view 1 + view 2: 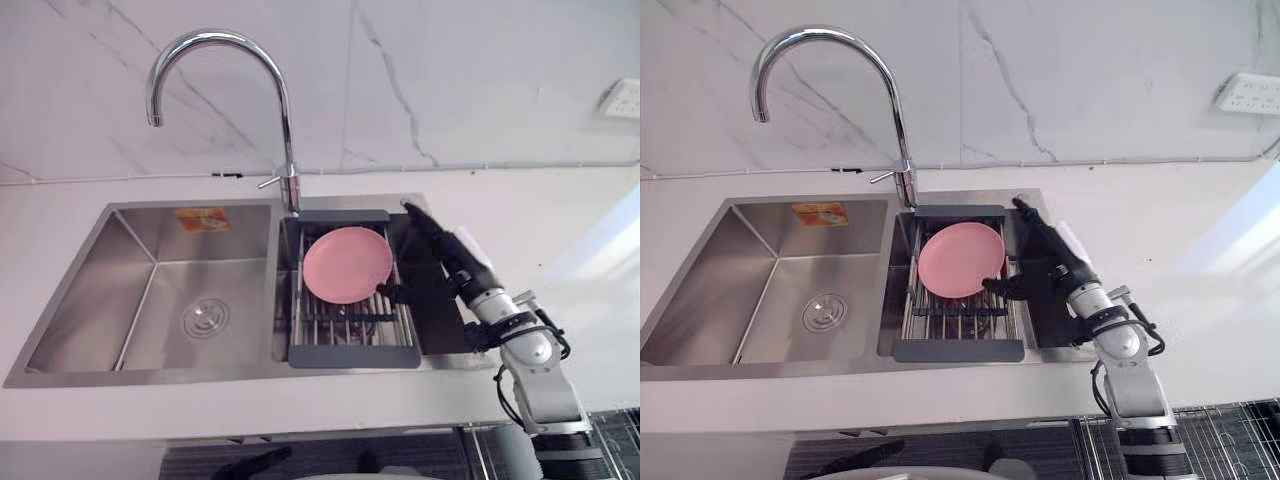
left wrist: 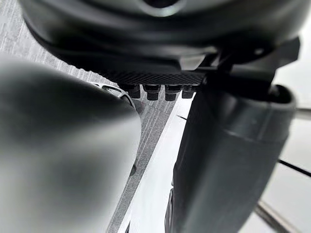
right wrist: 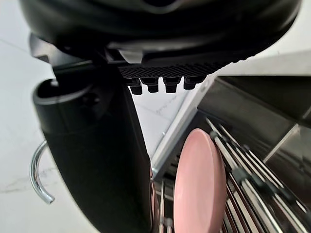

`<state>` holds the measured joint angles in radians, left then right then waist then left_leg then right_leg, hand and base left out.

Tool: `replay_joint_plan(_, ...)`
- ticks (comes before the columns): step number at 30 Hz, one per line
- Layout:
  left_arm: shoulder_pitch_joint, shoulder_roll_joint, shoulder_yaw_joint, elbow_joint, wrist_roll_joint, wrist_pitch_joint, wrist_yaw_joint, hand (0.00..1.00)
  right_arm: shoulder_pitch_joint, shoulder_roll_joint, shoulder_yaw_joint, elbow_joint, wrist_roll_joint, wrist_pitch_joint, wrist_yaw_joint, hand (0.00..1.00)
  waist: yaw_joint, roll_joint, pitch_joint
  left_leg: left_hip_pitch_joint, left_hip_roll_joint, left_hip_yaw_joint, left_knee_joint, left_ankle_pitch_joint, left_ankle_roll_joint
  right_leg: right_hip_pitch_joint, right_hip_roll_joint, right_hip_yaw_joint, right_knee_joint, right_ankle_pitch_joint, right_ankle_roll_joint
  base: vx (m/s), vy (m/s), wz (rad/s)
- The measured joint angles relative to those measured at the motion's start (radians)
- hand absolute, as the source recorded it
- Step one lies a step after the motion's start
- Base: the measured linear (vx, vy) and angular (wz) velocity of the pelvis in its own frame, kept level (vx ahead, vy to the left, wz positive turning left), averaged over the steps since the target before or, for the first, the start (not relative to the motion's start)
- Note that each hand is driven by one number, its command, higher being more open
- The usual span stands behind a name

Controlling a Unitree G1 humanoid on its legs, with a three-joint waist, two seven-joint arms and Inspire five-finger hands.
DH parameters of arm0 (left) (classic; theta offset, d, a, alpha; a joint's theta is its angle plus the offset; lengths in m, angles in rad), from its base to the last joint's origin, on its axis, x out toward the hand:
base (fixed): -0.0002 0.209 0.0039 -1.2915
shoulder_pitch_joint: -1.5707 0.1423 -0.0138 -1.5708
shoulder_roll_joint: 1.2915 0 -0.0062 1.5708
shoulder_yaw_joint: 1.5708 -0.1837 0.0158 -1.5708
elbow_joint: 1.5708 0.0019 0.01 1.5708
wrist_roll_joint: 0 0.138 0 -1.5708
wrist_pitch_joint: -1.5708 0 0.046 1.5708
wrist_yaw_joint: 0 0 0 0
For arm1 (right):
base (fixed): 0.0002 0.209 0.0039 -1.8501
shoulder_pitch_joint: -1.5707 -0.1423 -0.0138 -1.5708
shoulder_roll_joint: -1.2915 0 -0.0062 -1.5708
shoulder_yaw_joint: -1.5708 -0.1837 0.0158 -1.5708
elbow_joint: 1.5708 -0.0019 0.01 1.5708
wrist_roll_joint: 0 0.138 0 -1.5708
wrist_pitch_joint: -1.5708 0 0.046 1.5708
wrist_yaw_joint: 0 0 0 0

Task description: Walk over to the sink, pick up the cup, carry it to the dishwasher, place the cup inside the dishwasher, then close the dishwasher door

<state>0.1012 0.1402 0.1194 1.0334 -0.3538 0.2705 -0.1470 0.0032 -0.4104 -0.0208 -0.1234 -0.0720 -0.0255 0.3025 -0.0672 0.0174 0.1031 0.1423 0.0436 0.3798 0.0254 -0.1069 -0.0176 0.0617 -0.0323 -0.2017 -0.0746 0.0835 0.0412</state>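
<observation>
Hanging left robot hand [image 2: 155, 53]: fingers loose, clamped on nothing; by my reading the arm farther from the sink.
Left basin [image 1: 90, 290]: bare steel down to the drain.
Faucet [image 1: 285, 130]: stands at the back rim, between the two basins, its arch curving over the left one.
Rack [image 1: 355, 355]: spans the right basin [image 1: 440, 335] front to back.
Plate [image 1: 347, 264]: pink, leaning tilted on the rack's bars near the back; from the right wrist it shows almost edge-on.
Cup: I cannot tell where it is; the plate is the one dish I can make out.
Right robot hand [image 1: 455, 262]: the nearer one, reaching into the right basin just beside the rack; fingers straight and apart, pointing at the basin's back corner, holding nothing.
Thumb [image 1: 388, 293]: sticks out towards the rack, close under the plate's lower right rim; whether it touches is unclear.
Key relation: the plate lies on the thumb side, to this hand's left, its rim turned towards the palm, so a grasp would likely have to close sideways across that rim.
Hidden: the dark strip of basin under the hand and the space below the rack.
Counter [image 1: 560, 220]: bare white on the right.
Wire grid [image 1: 1230, 430]: low at the right edge, cut off; possibly the dishwasher's basket.
</observation>
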Motion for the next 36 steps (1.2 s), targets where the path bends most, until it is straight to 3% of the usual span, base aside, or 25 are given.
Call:
replay_joint_plan(12, 0.000, 0.008, -0.040, -0.009, -0.036, -0.005, 0.011, 1.00, 0.086, 0.022, 0.042, 0.000, -0.159, -0.023, -0.048, 1.00, 0.004, -0.004, 0.023, 0.001, 0.001, -0.009, 0.001, 0.002, 0.004, 0.002, -0.002, -0.012, 0.016, -0.004, 0.004, -0.02, -0.006, 0.02)
replay_joint_plan(17, 0.000, 0.011, -0.032, -0.011, -0.029, 0.004, 0.011, 1.00, 0.089, 0.023, 0.070, 0.002, -0.268, -0.055, -0.119, 1.00, 0.004, -0.008, 0.025, 0.009, 0.001, -0.010, 0.000, 0.003, 0.006, 0.000, -0.005, -0.016, 0.036, -0.019, 0.004, -0.04, -0.009, 0.01)
replay_joint_plan(27, -0.001, 0.013, -0.030, -0.020, -0.026, 0.004, 0.010, 1.00, 0.083, 0.023, 0.077, 0.040, -0.403, -0.061, -0.274, 1.00, 0.024, -0.016, 0.023, 0.016, -0.001, -0.025, -0.019, 0.008, 0.013, 0.003, -0.005, -0.046, 0.043, -0.023, 0.003, -0.01, -0.008, 0.04)
replay_joint_plan(36, 0.000, 0.014, -0.031, -0.024, -0.018, 0.007, 0.009, 1.00, 0.032, 0.023, 0.116, 0.095, -0.505, -0.076, -0.306, 1.00, 0.028, -0.025, 0.017, 0.020, -0.008, -0.046, -0.025, 0.012, 0.020, 0.007, -0.014, -0.080, 0.058, -0.027, 0.009, -0.02, 0.004, 0.08)
